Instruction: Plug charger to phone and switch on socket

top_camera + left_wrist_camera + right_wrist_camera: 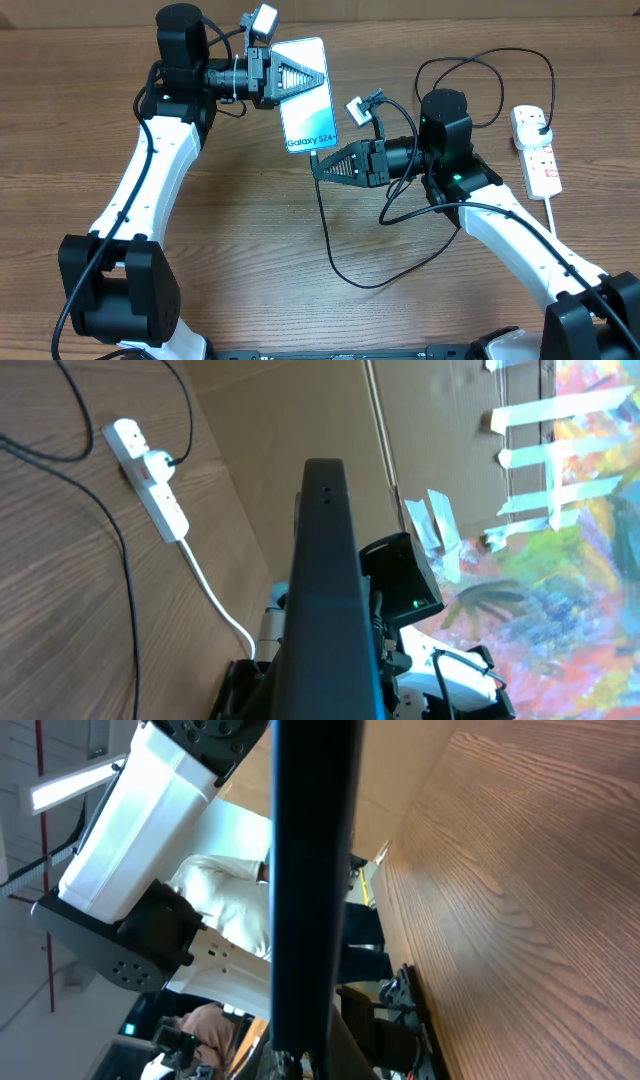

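Blue-teal light fills the screen of the phone (308,115), a slim slab with a black edge and dark "Galaxy S24" lettering near its lower end. It sits over the far middle of the brown wooden desk (250,250), tilted slightly, with its lettered end toward the right arm. The left tool (322,75) is clamped on its upper part, one finger lying across the screen; the phone is held clear of the desk. The right tool (316,166) points at the phone's lower end from just beside it. Its fingers read as one closed wedge, and the thin black cable of the charger (321,215) runs up into their tip. From there the cable drops to the desk, loops back under the right arm, then arcs along the far side. It ends at a plug (538,127) seated in the socket (543,165). This white strip lies well apart at the desk's right edge. The plug fills an outlet near the end opposite the thick white cord (552,215). Small red switches (143,476) show beside it; their position cannot be told.
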Controlling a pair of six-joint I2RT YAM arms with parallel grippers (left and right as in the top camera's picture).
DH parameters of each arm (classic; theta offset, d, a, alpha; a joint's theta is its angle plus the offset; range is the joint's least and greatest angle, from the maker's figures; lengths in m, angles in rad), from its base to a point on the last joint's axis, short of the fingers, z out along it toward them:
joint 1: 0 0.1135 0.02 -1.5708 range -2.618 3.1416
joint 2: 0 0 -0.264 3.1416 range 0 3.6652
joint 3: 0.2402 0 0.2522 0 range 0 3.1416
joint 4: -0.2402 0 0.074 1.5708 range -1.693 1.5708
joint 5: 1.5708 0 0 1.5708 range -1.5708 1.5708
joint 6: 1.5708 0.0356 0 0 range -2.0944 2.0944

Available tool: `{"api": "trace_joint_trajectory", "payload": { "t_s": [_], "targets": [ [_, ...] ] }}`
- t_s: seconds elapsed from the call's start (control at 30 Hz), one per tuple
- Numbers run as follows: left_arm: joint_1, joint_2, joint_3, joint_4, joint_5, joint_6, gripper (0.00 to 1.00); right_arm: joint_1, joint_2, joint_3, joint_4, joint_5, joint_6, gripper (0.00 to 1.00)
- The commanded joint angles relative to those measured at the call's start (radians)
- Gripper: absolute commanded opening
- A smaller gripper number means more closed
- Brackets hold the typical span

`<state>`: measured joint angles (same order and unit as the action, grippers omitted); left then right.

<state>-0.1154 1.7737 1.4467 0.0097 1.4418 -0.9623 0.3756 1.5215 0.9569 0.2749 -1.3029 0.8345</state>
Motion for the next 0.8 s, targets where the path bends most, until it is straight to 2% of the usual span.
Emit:
{"api": "trace_joint_trajectory", "payload": {
  "t_s": [0.0, 0.37, 0.6, 0.77],
  "targets": [
    [0.004, -0.028, 0.021, -0.034, 0.039, 0.021, 0.04, -0.004, -0.007, 0.012, 0.004, 0.019, -0.002, 0.04],
    [0.003, -0.028, 0.02, -0.066, 0.057, 0.095, 0.04, -0.005, -0.007, 0.012, 0.003, 0.045, 0.006, 0.04],
    [0.0, -0.028, 0.02, -0.066, 0.06, 0.103, 0.04, -0.005, -0.007, 0.012, -0.007, 0.081, 0.008, 0.04],
    [-0.02, -0.028, 0.02, -0.065, 0.048, 0.106, 0.04, -0.004, -0.007, 0.012, -0.099, 0.136, -0.017, 0.04]
  ]
}}
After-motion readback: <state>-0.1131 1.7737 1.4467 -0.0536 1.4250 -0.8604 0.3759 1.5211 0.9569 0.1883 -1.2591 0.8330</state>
